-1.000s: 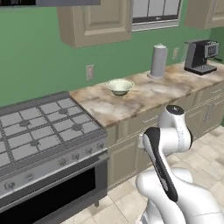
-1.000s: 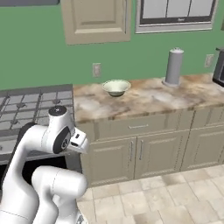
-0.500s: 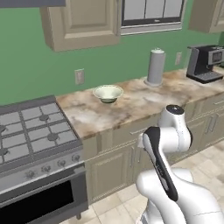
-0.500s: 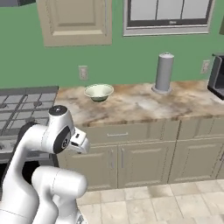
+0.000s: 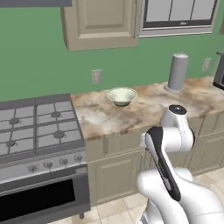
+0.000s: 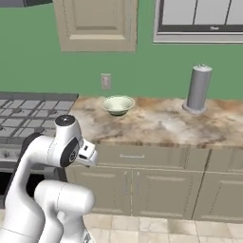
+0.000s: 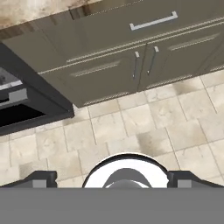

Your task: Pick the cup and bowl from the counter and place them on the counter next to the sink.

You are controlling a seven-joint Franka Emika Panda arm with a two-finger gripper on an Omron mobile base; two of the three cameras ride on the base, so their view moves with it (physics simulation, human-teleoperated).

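Note:
The bowl [image 5: 121, 95] [image 6: 117, 104], pale cream-green and shallow, sits upright on the marbled counter [image 5: 144, 111] [image 6: 161, 123] near the back wall, just right of the stove. The cup and the sink are out of view. My arm is folded up in front of the cabinet fronts, well short of the bowl. In the hand view my gripper [image 7: 113, 179] points down at the tiled floor and the cabinet doors. It is open, with its two dark fingertips [image 7: 41, 178] far apart and nothing between them.
A tall grey-white cylinder roll [image 5: 178, 72] [image 6: 198, 88] stands on the counter right of the bowl. The grey gas stove [image 5: 35, 127] [image 6: 28, 114] lies at the left, its oven front [image 7: 26, 105] low down. A dark appliance [image 5: 220, 70] sits at the far right.
The whole picture has shifted in both base views, so the base has driven along the counter. The bowl and the roll stay put on the counter. The gripper remains open.

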